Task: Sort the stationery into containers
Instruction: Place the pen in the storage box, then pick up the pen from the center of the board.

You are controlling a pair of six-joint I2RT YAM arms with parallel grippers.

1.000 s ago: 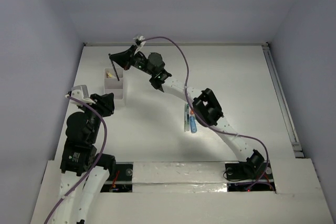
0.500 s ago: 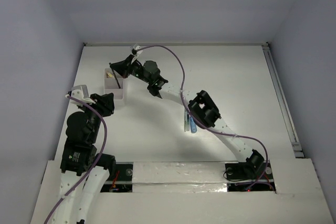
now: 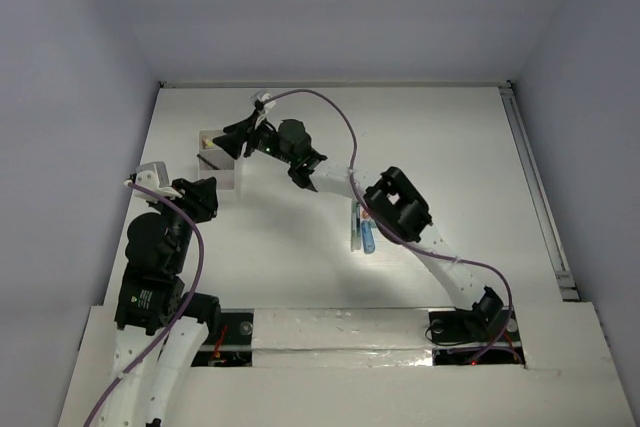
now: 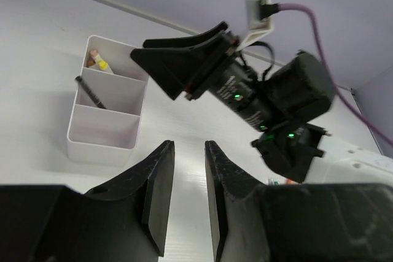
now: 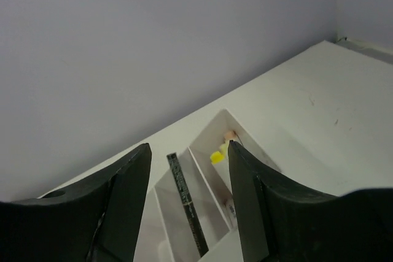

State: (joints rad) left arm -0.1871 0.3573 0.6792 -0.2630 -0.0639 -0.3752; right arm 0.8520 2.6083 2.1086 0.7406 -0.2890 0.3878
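walls of thin, smooth white plastic split the organizer box into three square compartments. it stands near the left edge of the matte white table, with wide bare surface to its right. a slim dark pen leans in the middle compartment, and yellow- and pink-ended sticks lie in the far one. right gripper hovers above, spread wide and empty. left gripper is narrowly parted and empty. a stubby blue marker lies mid-table.

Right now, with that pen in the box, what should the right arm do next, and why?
Probably lift the right tool clear of the white organizer and swing toward the blue marker: it hangs open and empty, the dark pen already leans in the middle compartment.
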